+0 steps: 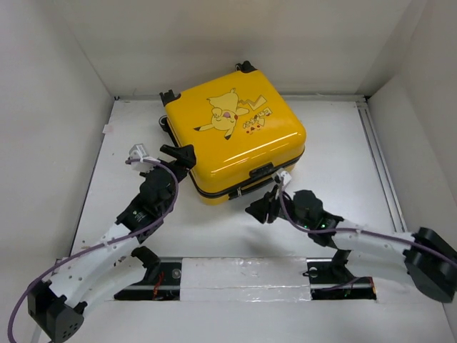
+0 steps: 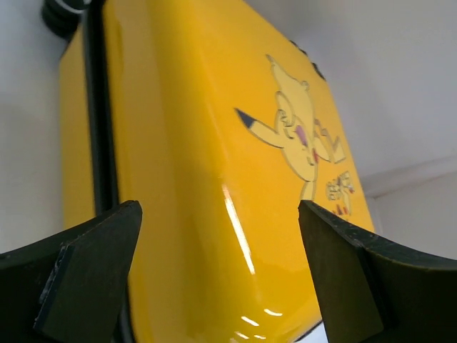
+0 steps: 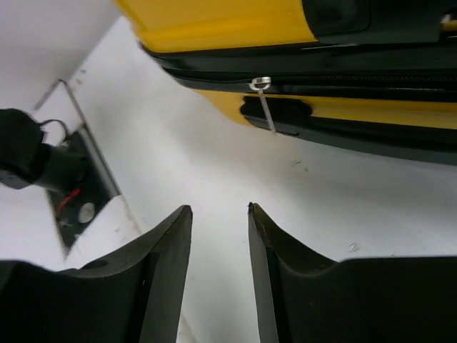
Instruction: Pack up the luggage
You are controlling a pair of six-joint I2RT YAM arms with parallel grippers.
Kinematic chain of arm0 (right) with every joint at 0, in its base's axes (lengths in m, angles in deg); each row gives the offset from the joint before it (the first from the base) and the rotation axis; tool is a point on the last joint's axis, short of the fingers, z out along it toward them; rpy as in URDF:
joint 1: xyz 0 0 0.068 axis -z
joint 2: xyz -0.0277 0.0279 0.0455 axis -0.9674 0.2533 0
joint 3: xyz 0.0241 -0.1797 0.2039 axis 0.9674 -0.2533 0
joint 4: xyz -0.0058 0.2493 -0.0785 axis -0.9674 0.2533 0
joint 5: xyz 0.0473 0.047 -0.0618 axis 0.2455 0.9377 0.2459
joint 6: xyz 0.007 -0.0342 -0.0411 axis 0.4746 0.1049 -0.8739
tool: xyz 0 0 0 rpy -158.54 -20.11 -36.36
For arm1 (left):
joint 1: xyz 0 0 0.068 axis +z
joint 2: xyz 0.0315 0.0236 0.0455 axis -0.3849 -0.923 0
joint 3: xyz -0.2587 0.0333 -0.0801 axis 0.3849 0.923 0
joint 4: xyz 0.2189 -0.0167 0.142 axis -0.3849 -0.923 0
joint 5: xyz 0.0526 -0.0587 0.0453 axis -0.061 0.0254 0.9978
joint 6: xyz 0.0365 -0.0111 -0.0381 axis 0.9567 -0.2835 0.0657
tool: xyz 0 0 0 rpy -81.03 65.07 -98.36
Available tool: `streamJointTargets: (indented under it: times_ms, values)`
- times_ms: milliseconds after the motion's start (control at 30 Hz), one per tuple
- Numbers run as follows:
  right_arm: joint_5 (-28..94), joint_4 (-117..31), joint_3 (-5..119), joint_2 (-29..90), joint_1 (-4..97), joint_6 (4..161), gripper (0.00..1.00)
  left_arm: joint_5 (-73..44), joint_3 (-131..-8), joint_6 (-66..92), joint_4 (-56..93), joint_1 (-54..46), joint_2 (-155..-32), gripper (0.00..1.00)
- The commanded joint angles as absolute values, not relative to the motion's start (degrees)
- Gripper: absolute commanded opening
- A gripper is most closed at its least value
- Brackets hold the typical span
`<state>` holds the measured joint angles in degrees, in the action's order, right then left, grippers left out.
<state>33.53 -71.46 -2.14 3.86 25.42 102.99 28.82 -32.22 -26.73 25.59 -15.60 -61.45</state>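
Observation:
The luggage (image 1: 232,139), a yellow Pikachu-print suitcase, lies flat and closed on the white table, with its black zipper line around the side. My left gripper (image 1: 178,153) is open at its left front corner, and the yellow shell (image 2: 186,143) fills the space between the fingers (image 2: 93,264) without a visible grip. My right gripper (image 1: 260,209) sits low in front of the suitcase's near side, narrowly open and empty (image 3: 219,208) over bare table. A silver zipper pull (image 3: 264,103) hangs on the side just beyond it.
White walls enclose the table on the left, back and right. A metal rail (image 1: 378,157) runs along the right side. The arms' base strip (image 1: 243,275) lies at the near edge. Black caster wheels (image 1: 168,96) stick out at the suitcase's far corners.

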Motion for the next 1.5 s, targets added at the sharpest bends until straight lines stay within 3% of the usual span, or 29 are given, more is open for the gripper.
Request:
streamJointTargets:
  times_ms: [0,100,133,300,400,500,633,733,800,833,1100,1267,1467]
  values:
    - [27.7,-84.6,5.2,13.1,23.6,100.8,0.43,32.6,-30.6,-31.7,17.2,-15.7,-61.4,0.86]
    - [26.1,-86.5,6.7,19.1,23.6,100.3,0.43,35.0,-30.6,-34.7,12.1,-15.7,-61.4,0.81]
    - [24.8,-89.4,6.8,19.9,23.6,100.3,0.43,35.9,-28.7,-34.7,11.3,-15.7,-59.3,0.67]
    - [21.3,-91.8,7.4,23.4,23.6,100.3,0.43,33.1,-23.5,-35.3,13.0,-15.7,-56.7,0.31]
    - [21.3,-91.8,8.8,27.0,23.6,100.3,0.43,30.6,-21.6,-37.4,13.5,-15.7,-59.9,0.19]
    - [20.7,-93.7,8.8,28.7,23.6,100.3,0.43,25.9,-19.7,-35.7,19.9,-15.7,-63.7,0.19]
    - [22.2,-96.7,9.3,32.0,23.0,100.8,0.35,22.9,-19.7,-34.6,25.0,-15.7,-69.9,0.19]
    - [23.2,-100.6,9.8,34.6,23.0,100.8,0.23,21.8,-20.2,-34.0,29.6,-15.7,-74.4,0.17]
    - [23.9,-100.6,10.9,35.7,23.0,100.8,0.04,21.7,-20.7,-33.5,31.5,-15.7,-76.0,0.15]
    - [23.9,-100.6,11.6,35.7,23.0,100.8,0.0,20.4,-20.7,-32.9,32.4,-15.7,-76.5,0.14]
    - [20.4,-92.6,4.3,25.4,21.1,102.5,0.0,18.8,-22.0,-31.1,38.7,-19.5,-79.6,0.1]
    - [20.7,-77.5,3.7,16.0,21.1,102.0,0.0,19.6,-24.5,-32.7,39.2,-26.0,-82.3,0.1]
    - [24.7,-73.5,6.7,18.1,14.7,102.7,0.0,18.8,-27.6,-33.4,41.9,-29.0,-85.3,0.1]
